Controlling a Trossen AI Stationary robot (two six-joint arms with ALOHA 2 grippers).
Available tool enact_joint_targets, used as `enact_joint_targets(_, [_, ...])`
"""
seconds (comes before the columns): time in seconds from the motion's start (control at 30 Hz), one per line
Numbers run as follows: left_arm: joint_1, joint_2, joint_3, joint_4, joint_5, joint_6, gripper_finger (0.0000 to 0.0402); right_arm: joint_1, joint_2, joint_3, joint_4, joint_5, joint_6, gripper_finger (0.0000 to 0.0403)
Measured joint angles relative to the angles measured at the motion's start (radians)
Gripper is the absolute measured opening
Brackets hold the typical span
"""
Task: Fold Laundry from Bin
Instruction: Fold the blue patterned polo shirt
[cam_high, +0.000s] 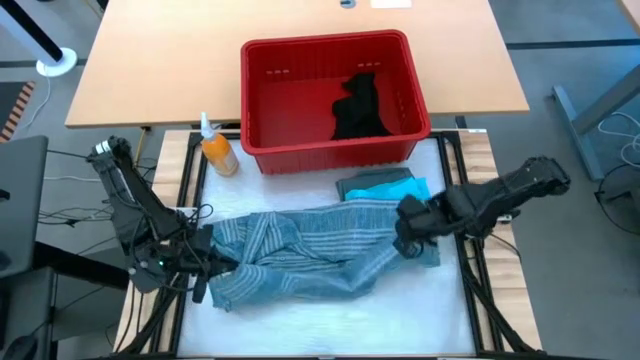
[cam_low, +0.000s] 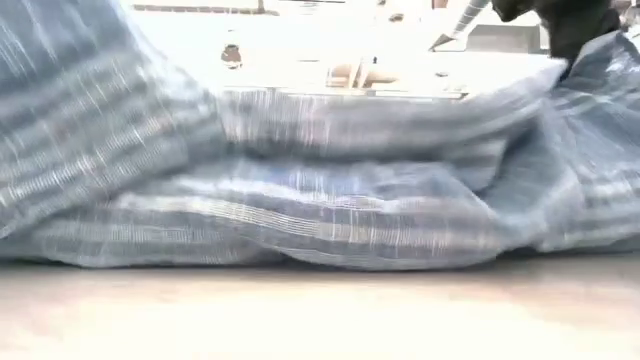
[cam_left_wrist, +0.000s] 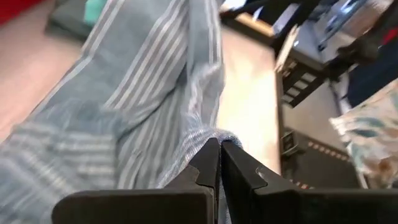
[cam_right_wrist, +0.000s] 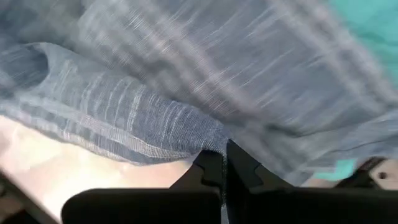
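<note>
While stretched between both arms from above, striped shirt (cam_high: 310, 255) spans left gripper (cam_high: 200, 262) to right gripper (cam_high: 408, 238), red bin (cam_high: 262, 120) beyond them holding a black garment (cam_high: 360, 108). Low down, fills the frame. At each wrist, clamped on a fabric edge.

The dark left arm reaches in from the table's left edge, elbow bent, its two-finger left gripper (cam_high: 203, 268) high over the near left part of the table, fingers (cam_left_wrist: 208, 163) pinched together on a fold of blue-grey striped fabric (cam_high: 310, 250). The dark right arm stretches in from the right, its right gripper (cam_high: 408, 240) likewise clamped on the fabric's opposite end.
</note>
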Motion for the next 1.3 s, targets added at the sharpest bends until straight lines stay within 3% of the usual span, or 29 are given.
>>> enact_joint_targets(0.23, [0.000, 0.000, 0.000, -0.208, 0.043, -0.170, 0.0000, -0.133, -0.001, -0.004, -0.150, -0.037, -0.027, 0.0018])
enact_joint_targets(0.57, [0.000, 0.000, 0.000, -0.378, 0.038, -0.272, 0.0000, -0.250, -0.001, -0.070, -0.103, 0.006, -0.051, 0.0018])
enact_joint_targets(0.83, [-0.001, -0.064, 0.000, -0.421, 0.005, -0.273, 0.0000, -0.313, -0.001, -0.138, -0.070, 0.022, -0.051, 0.0023])
enact_joint_targets(1.3, [0.042, -0.193, 0.001, -0.494, -0.024, -0.193, 0.0000, -0.348, -0.001, -0.163, 0.060, 0.020, -0.121, 0.0083])
